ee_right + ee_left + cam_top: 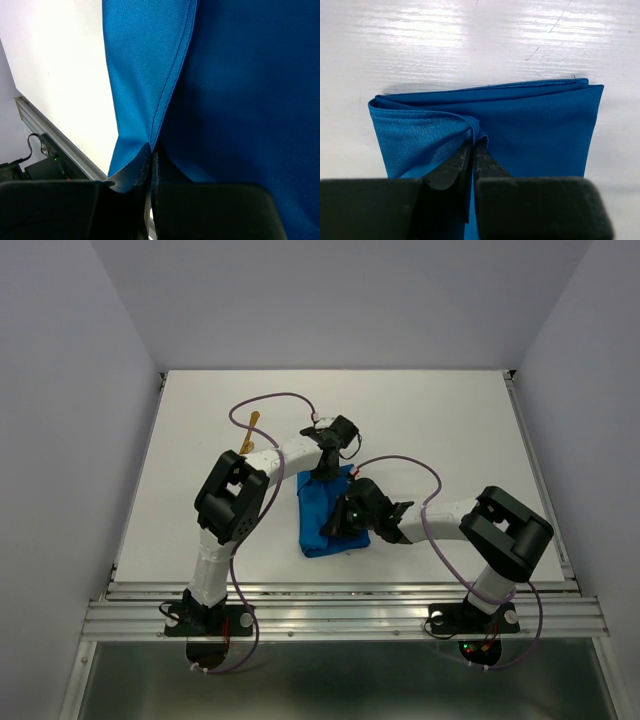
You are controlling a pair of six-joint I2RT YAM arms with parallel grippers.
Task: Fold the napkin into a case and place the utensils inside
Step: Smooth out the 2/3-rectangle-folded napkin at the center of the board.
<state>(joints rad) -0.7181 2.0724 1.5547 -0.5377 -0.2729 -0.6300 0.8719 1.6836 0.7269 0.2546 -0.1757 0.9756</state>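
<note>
The bright blue napkin (318,512) lies folded into a narrow strip in the middle of the white table. My left gripper (326,468) is at its far end, shut on a pinched fold of the napkin (530,125). My right gripper (345,523) is at the near part, shut on the napkin's hemmed edge (165,90). One golden-orange utensil (251,426) lies on the table at the far left, apart from the cloth. Other utensils are hidden or out of view.
The table's metal front rail (340,605) runs along the near edge, also seen in the right wrist view (55,140). The grey walls stand around the white table (450,430). Purple cables loop over both arms.
</note>
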